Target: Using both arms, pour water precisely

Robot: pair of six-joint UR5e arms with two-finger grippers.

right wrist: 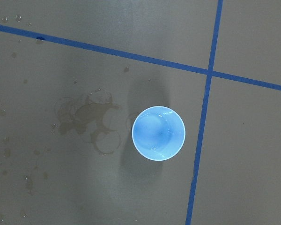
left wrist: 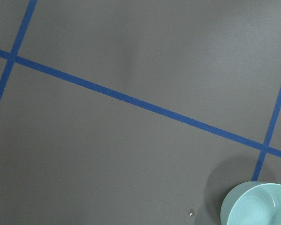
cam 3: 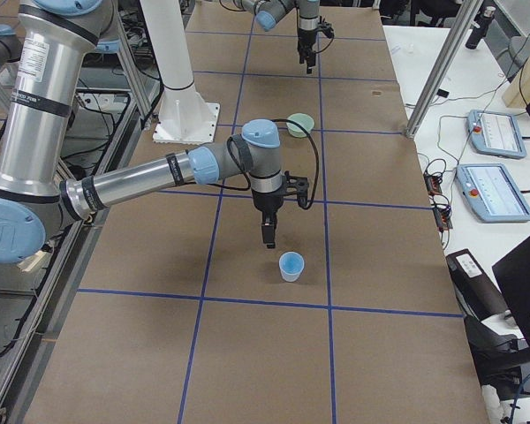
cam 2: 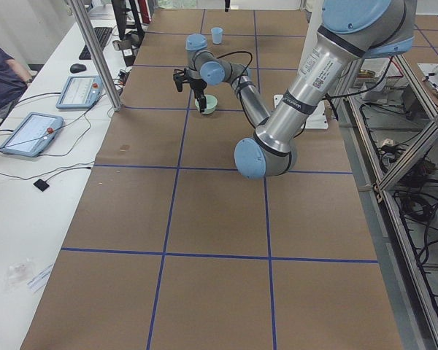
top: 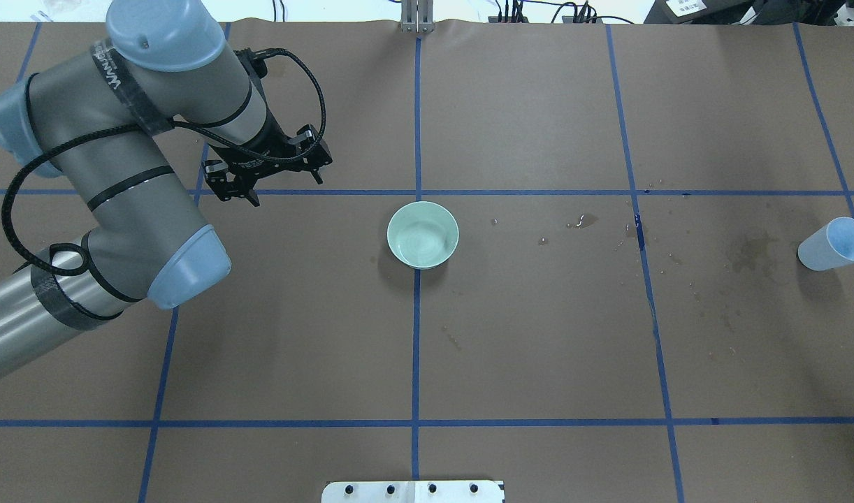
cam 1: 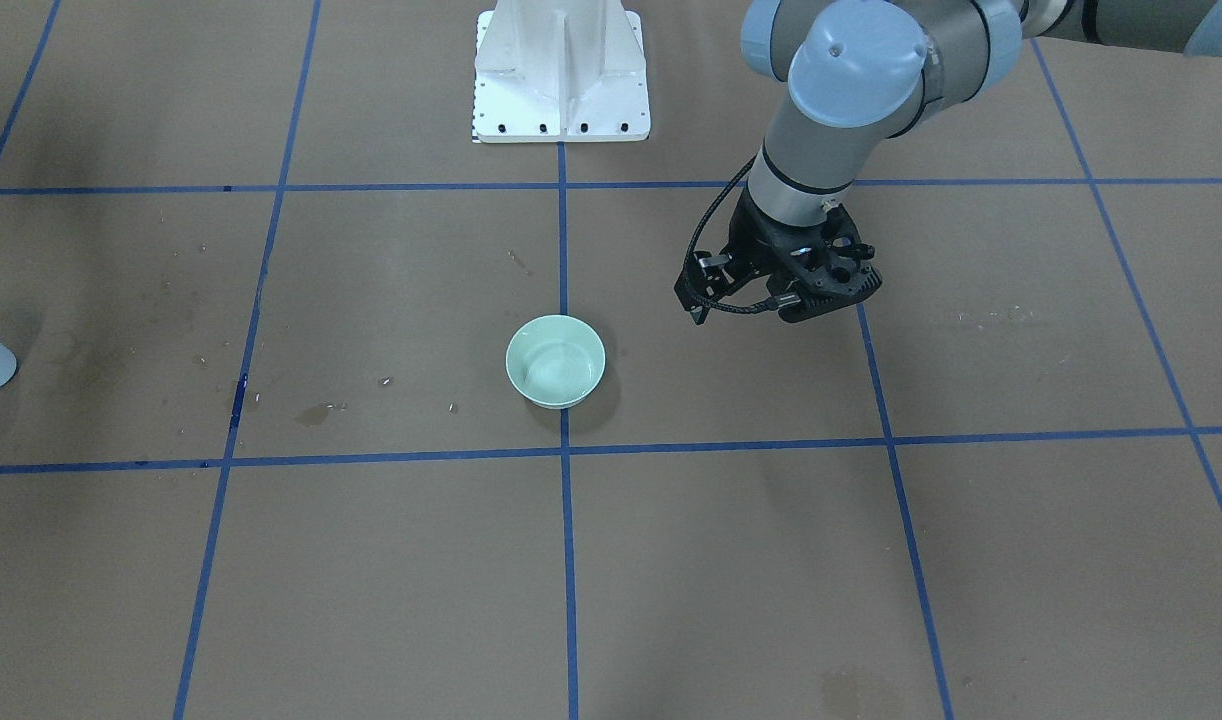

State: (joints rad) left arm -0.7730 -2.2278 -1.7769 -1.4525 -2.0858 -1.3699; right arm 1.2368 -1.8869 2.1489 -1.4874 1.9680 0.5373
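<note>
**Bowl at centre, cup far right**

The left claw (top: 268,166) hangs empty over the counter (top: 539,335), left of the green bowl (top: 423,235); it is wide open. The right claw (cam 3: 269,231) hangs well above the upright blue cup (top: 834,243), and it is wide open. The water cannot be made out.

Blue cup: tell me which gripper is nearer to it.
Right. The right gripper hovers well above the cup; the left gripper is far off, beyond the bowl.
</note>
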